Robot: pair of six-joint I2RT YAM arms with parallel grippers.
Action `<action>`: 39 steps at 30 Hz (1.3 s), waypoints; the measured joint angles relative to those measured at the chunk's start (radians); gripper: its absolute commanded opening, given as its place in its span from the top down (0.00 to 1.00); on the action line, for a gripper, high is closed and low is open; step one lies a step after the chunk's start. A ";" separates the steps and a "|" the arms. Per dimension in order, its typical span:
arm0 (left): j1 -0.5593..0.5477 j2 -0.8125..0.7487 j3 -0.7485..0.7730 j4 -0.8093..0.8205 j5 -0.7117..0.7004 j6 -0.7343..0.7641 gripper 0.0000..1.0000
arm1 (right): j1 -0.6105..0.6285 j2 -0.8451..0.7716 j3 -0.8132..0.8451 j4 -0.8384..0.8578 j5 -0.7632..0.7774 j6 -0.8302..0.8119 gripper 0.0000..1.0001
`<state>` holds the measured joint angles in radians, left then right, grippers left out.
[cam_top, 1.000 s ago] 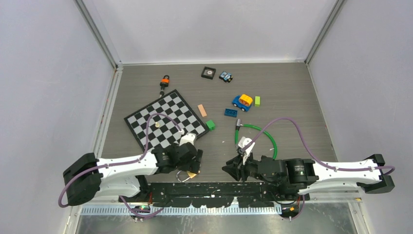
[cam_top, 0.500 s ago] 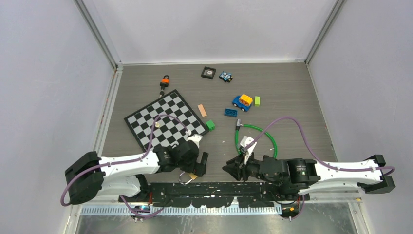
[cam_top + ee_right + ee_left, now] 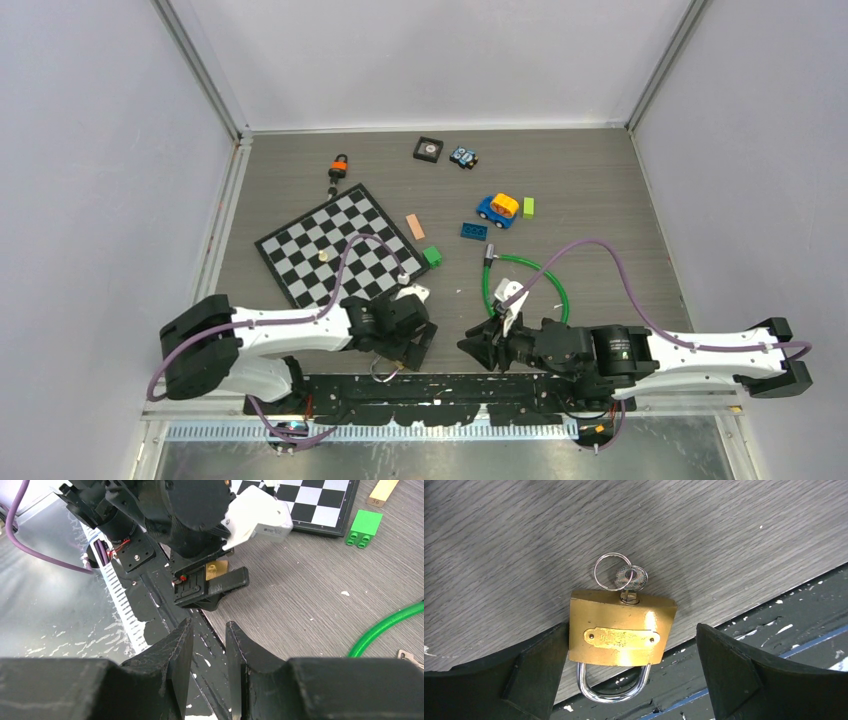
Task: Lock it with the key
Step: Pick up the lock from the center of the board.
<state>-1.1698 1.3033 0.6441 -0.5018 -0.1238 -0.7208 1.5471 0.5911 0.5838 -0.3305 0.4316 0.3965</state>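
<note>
A brass padlock lies flat at the table's near edge, its steel shackle reaching over the black rail. A key sits in its keyhole, with a ring on it. My left gripper is open and straddles the lock; the left finger is against the lock's side and the right finger stands apart. In the top view the left gripper covers the lock. My right gripper points left toward it, open with a narrow gap and nothing between its fingers. A brass corner shows there.
A chessboard lies behind the left arm. A green cable loops behind the right arm. Farther back are a green brick, a blue toy car, a wooden block and an orange padlock. The black rail borders the near edge.
My left gripper has swung right along the near edge and now sits over the brass padlock. The right arm has not moved.
</note>
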 measured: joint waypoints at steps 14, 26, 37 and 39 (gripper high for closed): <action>-0.088 0.196 0.157 -0.124 -0.085 -0.038 1.00 | 0.000 -0.042 -0.006 0.000 0.001 0.000 0.64; -0.113 0.187 0.167 -0.135 -0.151 -0.083 1.00 | 0.000 -0.055 -0.011 -0.001 0.010 0.000 0.65; -0.010 -0.108 0.167 -0.074 -0.211 -0.050 1.00 | 0.000 -0.139 -0.035 0.020 0.090 0.007 0.65; 0.024 -0.172 0.167 -0.029 -0.211 -0.050 1.00 | 0.000 -0.155 -0.064 0.053 0.127 0.027 0.63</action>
<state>-1.1454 1.1316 0.8112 -0.5304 -0.3344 -0.7712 1.5471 0.4358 0.5194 -0.2779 0.5587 0.4232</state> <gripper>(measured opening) 0.652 0.345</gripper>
